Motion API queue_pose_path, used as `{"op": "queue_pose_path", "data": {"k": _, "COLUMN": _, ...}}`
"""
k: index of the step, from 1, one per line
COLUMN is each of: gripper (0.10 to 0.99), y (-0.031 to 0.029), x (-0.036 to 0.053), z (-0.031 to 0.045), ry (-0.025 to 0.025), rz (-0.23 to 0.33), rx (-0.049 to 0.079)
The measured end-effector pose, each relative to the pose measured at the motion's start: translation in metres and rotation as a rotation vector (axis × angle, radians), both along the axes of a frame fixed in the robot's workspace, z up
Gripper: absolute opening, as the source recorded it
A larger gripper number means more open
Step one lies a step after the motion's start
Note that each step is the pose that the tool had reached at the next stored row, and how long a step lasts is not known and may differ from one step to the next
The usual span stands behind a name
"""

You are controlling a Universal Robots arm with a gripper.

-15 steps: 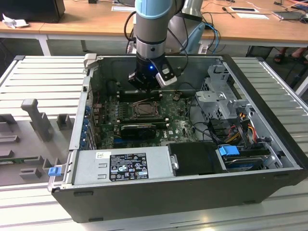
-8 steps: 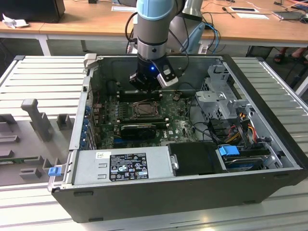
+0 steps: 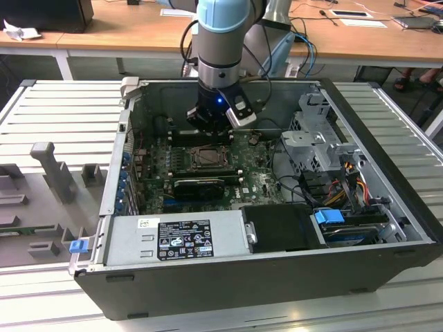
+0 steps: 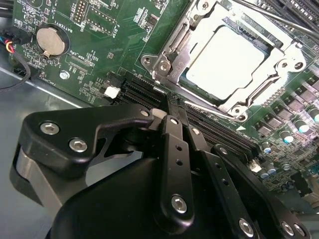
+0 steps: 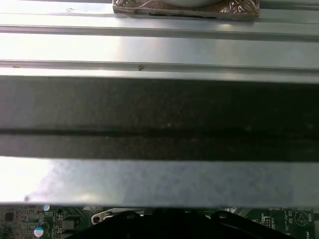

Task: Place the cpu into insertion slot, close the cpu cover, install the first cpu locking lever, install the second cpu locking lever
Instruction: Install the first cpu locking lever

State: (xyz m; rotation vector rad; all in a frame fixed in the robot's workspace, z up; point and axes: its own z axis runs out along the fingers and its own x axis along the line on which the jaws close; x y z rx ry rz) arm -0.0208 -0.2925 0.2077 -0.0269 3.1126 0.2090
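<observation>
1. The gripper (image 4: pixel 172 107) body blocks the motherboard (image 4: pixel 99 45) area beneath it in the second wrist view.
2. The cpu cover (image 4: pixel 199 35) runs past the picture's edge beyond the cpu (image 4: pixel 224 62).
3. In the exterior view, the insertion slot (image 3: pixel 208 158) below the arm is too small to make out its levers.

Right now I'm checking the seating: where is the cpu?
The cpu lies in the insertion slot under the closed cpu cover, just beyond the end effector in the second wrist view.
</observation>
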Motion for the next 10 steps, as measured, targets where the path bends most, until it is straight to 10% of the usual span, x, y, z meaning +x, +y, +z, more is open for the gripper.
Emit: {"op": "queue_pose_path", "data": {"k": 10, "gripper": 0.106, "y": -0.0006, "x": 0.0023, "z": -0.0038, "ry": -0.0001, "rz": 0.000, "rx": 0.000}}
